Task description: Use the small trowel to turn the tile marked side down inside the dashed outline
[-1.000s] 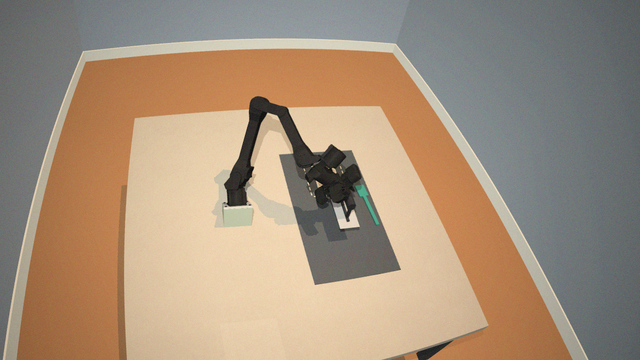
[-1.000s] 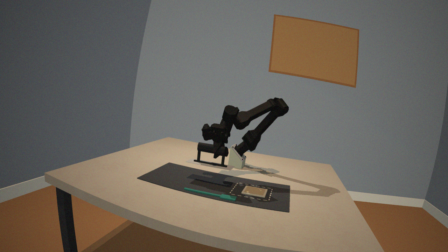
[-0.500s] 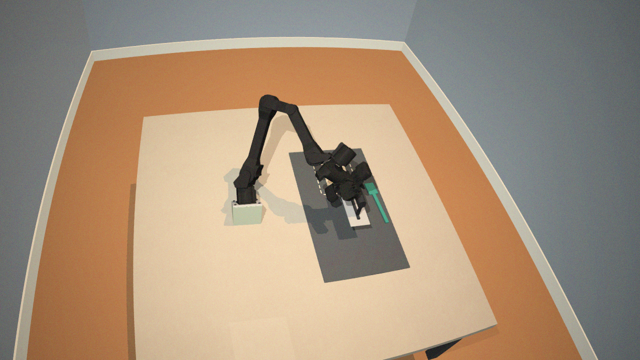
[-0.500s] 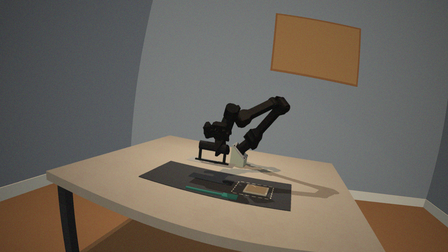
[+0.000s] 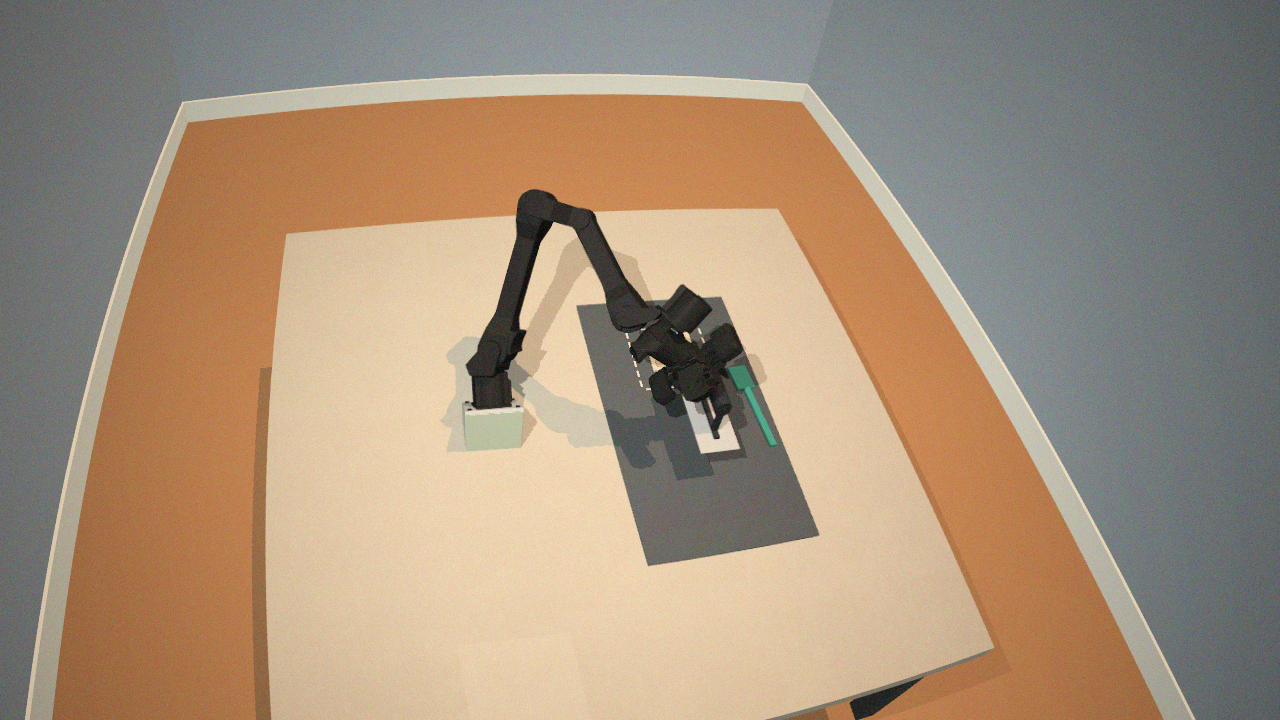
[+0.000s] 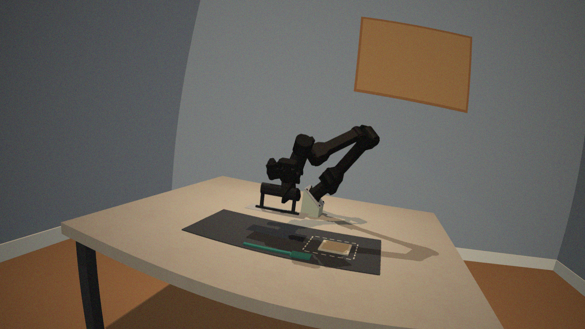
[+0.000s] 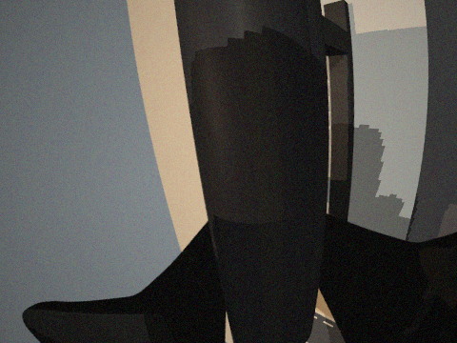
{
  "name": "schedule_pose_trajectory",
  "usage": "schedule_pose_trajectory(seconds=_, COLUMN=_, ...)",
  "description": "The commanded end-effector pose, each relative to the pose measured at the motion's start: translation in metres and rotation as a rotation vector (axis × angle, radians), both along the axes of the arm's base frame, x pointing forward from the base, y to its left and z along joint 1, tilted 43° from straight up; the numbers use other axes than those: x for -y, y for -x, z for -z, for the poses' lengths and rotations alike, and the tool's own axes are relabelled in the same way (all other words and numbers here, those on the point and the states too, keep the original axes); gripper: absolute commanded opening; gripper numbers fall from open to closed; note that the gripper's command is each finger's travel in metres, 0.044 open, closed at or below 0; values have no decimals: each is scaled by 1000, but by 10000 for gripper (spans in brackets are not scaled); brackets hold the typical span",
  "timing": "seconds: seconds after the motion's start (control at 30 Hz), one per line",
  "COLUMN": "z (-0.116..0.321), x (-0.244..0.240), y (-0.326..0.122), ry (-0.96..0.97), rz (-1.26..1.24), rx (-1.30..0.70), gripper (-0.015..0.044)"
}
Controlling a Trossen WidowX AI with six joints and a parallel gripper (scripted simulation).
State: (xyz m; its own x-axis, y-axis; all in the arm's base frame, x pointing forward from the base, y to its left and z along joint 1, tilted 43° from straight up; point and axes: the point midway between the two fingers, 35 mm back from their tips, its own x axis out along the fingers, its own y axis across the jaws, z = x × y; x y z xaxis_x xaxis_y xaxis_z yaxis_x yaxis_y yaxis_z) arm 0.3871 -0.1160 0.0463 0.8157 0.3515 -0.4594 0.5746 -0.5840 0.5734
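The arm (image 5: 610, 268) (image 6: 338, 143) is matte black throughout, with rounded joints, straight angular links and a pale green wedge-shaped base (image 5: 493, 431) (image 6: 311, 206)

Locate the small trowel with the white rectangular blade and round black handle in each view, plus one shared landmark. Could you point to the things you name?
Top: small trowel (image 5: 703, 431) (image 6: 272, 188) (image 7: 392, 81), right of centre, partly hidden by the arm.
Exterior: just left of centre, below the arm.
Wrist: handle down the middle, blade at right.
Landmark: dark grey rectangular mat (image 5: 707, 519) (image 6: 212, 220) (image 7: 443, 119).
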Motion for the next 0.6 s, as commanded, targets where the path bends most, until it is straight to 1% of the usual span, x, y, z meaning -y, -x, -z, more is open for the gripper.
schedule_pose_trajectory(seconds=0.0, z=-1, x=3, y=0, ry=5, rz=3, rx=7, gripper=0)
schedule_pose_trajectory(seconds=0.43, z=1, x=0, y=0, ry=-3, rz=3, rx=-5, gripper=0)
schedule_pose_trajectory(seconds=0.57, z=12, x=9, y=-8, ry=-45, rz=68, rx=-90, gripper=0)
